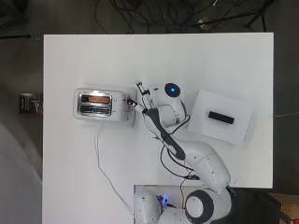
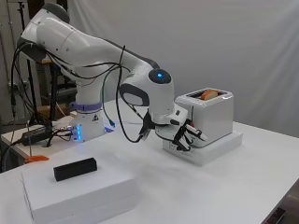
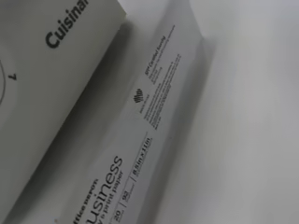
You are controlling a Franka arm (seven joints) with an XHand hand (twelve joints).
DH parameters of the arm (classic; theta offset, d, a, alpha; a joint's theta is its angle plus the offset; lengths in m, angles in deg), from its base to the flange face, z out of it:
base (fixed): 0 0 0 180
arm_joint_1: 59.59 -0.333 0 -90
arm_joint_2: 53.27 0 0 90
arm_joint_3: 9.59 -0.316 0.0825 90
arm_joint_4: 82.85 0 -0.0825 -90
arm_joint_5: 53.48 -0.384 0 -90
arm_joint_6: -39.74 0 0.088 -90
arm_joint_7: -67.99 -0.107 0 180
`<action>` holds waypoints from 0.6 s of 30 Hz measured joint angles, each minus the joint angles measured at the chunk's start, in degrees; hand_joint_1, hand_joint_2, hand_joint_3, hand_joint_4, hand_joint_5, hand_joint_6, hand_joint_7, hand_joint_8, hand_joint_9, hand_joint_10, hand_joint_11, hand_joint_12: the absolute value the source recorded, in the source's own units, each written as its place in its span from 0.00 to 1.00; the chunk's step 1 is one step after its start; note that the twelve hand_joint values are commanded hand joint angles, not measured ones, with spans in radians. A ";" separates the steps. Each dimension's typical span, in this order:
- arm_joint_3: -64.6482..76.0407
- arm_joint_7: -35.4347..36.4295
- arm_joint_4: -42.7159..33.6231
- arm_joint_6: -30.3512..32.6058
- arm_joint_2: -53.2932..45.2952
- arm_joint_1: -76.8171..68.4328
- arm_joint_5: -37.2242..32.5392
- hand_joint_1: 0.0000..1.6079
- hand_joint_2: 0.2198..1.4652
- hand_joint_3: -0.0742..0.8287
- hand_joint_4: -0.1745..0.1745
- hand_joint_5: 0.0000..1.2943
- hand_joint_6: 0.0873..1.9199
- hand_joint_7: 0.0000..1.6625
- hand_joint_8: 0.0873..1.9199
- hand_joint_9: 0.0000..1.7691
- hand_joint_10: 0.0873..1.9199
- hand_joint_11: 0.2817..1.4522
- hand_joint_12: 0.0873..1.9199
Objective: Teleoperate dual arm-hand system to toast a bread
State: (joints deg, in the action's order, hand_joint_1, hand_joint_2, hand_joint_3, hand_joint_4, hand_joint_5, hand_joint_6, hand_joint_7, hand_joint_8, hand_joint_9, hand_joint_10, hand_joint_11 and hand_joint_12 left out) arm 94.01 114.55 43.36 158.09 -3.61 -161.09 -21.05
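A silver toaster [image 1: 98, 103] [image 2: 210, 114] stands on a flat white pack of paper [image 2: 219, 147] left of the table's middle. A browned slice of bread [image 1: 99, 99] [image 2: 209, 94] sticks up from one of its two slots; the other slot looks empty. My hand [image 1: 142, 100] [image 2: 187, 132] is at the toaster's control end, low down, with its fingers reaching onto that end face and one digit sticking out away from it. It holds nothing. The wrist view shows only the toaster's side wall [image 3: 46, 70] and the paper pack [image 3: 135, 140] up close.
A low white box [image 1: 233, 133] [image 2: 79, 191] with a black block [image 1: 220, 117] [image 2: 74, 169] on top lies right of the arm. The toaster's white cable [image 1: 105, 172] runs down the table towards the arm's base.
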 joint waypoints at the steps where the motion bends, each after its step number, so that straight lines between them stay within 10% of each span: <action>1: 0.61 -0.21 -0.11 -0.44 0.04 0.42 -0.07 0.14 0.73 0.07 0.14 0.21 0.00 0.59 1.00 0.71 1.00 0.43 0.97; 13: 1.57 -0.50 -2.07 -2.99 0.28 -0.89 0.03 0.16 0.71 0.08 0.05 0.21 0.00 0.66 1.00 0.77 1.00 0.52 0.99; 18: -1.29 0.62 -2.49 -5.18 -0.23 4.19 0.43 0.16 0.74 0.09 0.06 0.25 0.00 0.75 1.00 0.86 1.00 0.70 1.00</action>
State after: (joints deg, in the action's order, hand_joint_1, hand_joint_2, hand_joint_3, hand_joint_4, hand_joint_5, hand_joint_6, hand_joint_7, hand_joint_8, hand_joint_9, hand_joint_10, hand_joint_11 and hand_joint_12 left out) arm 92.72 115.17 40.87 152.91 -3.85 -156.91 -20.61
